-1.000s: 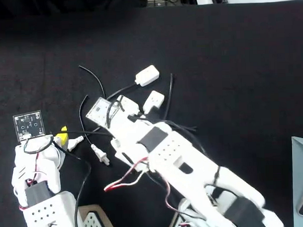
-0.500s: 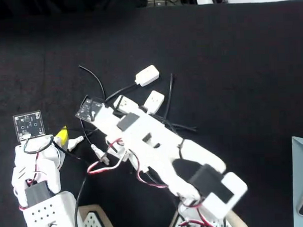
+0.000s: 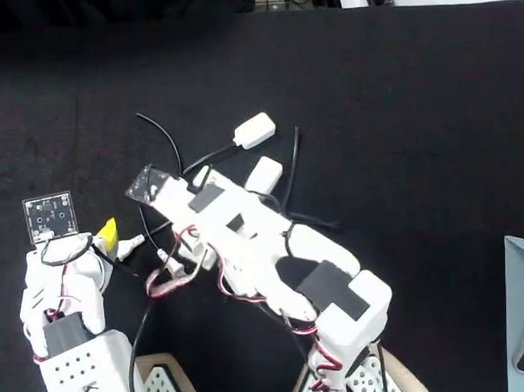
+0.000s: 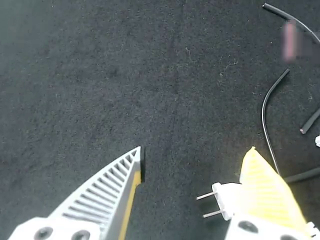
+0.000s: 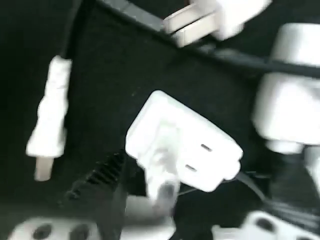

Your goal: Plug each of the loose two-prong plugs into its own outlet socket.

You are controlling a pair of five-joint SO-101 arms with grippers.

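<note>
Resting at L gripper (image 4: 195,150) (jaws apart), by yellow finger (image 4: 265,185): 2-prong plug (image 4: 227,199)

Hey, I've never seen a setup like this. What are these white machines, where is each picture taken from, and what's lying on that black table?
These are two small robot arms at a black table. The high view looks down from a fixed camera: the left arm sits at the lower left, the right arm stretches across the middle. The other two pictures come from cameras on the arms' wrists. On the table lie loose black cords, a white socket and a second socket nearer the right arm. The left pincer is open and holds nothing; a two-prong plug lies by its yellow finger. The right wrist view shows a slotted socket close up; I cannot tell whether that arm holds it.
</note>
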